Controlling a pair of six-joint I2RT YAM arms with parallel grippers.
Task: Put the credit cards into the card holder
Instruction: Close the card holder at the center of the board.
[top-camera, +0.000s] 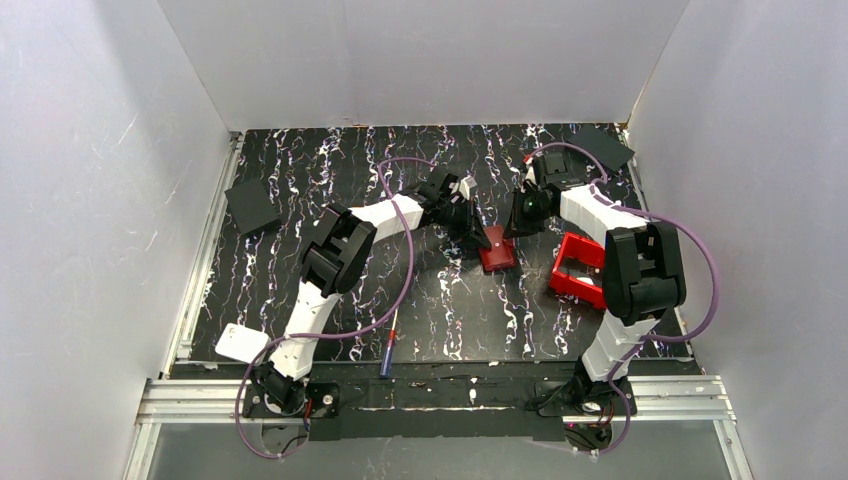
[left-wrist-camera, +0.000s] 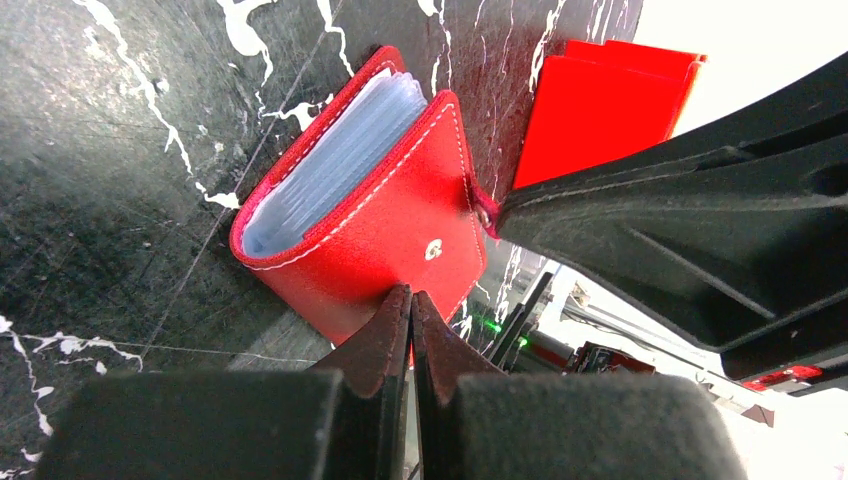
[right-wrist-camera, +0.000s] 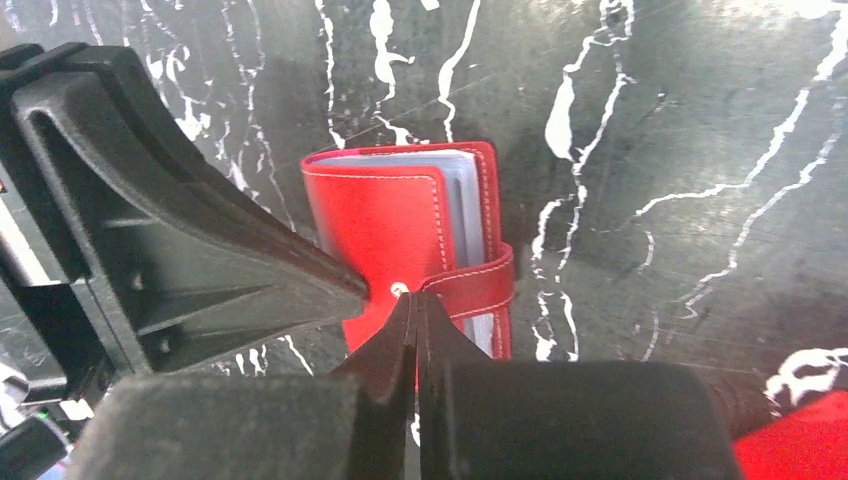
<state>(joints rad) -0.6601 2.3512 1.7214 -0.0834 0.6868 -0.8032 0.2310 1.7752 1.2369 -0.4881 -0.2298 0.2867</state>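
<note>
The left tool (left-wrist-camera: 410, 300) and right tool (right-wrist-camera: 416, 300), both pressed together, touch the red card holder (left-wrist-camera: 390, 230).

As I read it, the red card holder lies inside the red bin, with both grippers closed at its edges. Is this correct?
Not quite. The card holder is not in the red bin; it lies on the table beside it, apart, as the top external view shows. The left gripper and right gripper are indeed closed at its edges.
</note>
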